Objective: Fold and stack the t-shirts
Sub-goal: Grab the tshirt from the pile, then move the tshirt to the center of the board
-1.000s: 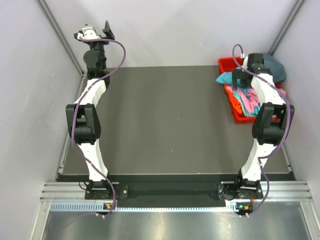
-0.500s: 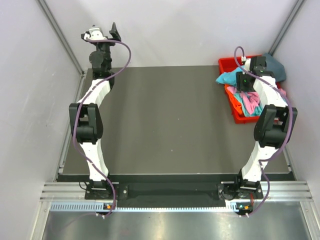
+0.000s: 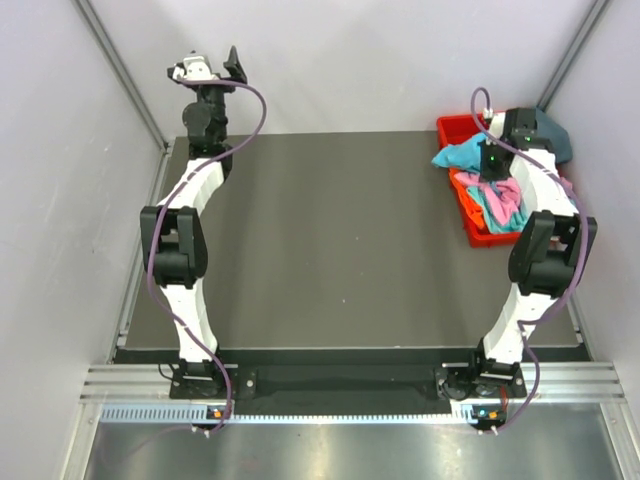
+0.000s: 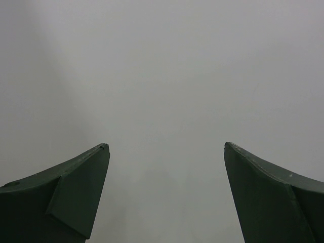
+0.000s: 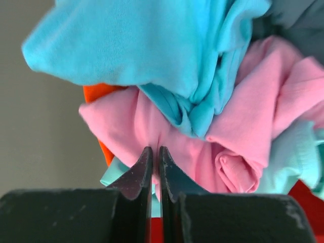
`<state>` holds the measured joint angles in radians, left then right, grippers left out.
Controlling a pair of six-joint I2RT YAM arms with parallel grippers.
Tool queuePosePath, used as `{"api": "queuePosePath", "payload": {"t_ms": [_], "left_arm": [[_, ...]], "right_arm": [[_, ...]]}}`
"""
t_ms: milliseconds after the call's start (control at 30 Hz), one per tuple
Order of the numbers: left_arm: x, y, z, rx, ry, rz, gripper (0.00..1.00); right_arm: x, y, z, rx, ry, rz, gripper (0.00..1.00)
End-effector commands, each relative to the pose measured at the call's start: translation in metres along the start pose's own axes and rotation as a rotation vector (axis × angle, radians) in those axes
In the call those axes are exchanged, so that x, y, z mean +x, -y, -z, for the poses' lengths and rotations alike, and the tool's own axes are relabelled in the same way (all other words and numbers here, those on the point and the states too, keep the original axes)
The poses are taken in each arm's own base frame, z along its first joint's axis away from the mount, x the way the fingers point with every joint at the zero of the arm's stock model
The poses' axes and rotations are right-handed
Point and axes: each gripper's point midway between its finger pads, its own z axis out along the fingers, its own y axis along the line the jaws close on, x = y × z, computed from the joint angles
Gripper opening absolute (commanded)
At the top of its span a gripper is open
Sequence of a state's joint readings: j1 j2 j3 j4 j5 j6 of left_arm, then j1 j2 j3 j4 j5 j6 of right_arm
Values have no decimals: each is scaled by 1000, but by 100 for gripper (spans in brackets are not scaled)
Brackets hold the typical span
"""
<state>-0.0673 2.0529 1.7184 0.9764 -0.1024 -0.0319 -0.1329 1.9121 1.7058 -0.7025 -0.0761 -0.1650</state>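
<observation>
Along the near edge of the table [image 3: 330, 240], two arm bases bolted side by side, with bare dark surface between and beyond them.

On the right, leaning out toward the far right corner, with the wrist dipped over the red plastic bin [image 3: 452, 127]. Seen from the right wrist: right gripper [image 5: 155, 152] with jaws brought together, only a hairline slit between the speckled fingertips [image 5: 135, 174], clamped on a fold of the pink t-shirt [image 5: 263, 101]. Creases in the pink cloth running down to the tips.

Just above the pinch, lying on the pink and partly knotted into it, the turquoise t-shirt [image 5: 136, 45], bulging out over the bin's left rim in the overhead view. Peeking out at the left under the pink, a strip of the orange t-shirt [image 5: 98, 91]. Paler aqua cloth [image 5: 293, 157] below the pink on the right, kind of garment not clear. At the far end of the bin, draped over its rim toward the right wall, the dark teal-grey t-shirt [image 3: 552, 135]. All heaped and crumpled in the bin at the far right corner, none spread on the table.

On the left, stretched up and past the far left corner, with a purple cable [image 3: 250, 110] looping alongside. Left gripper [image 4: 166, 146] with jaws wide apart, nothing between them, facing the plain grey wall [image 4: 162, 61].
</observation>
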Motion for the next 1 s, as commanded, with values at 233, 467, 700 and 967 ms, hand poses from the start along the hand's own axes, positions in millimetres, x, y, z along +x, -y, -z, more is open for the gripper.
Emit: {"api": "queuePosePath", "payload": {"t_ms": [233,467,700,967], "left_arm": [[-153,15,-39,18,343,53,99],[-199,15,-34,19,407,59,99],[-200,12,-9,17,343,52,99],[-203,9,22,15,287,46,99]], "right_arm": [[-170,-1,213,20,641,104,0],[-215,-59,317,-39,962,264,0],[-218,-190,389,-233,1170,452,0],[-193,-252,412,-428,1176,412,0]]}}
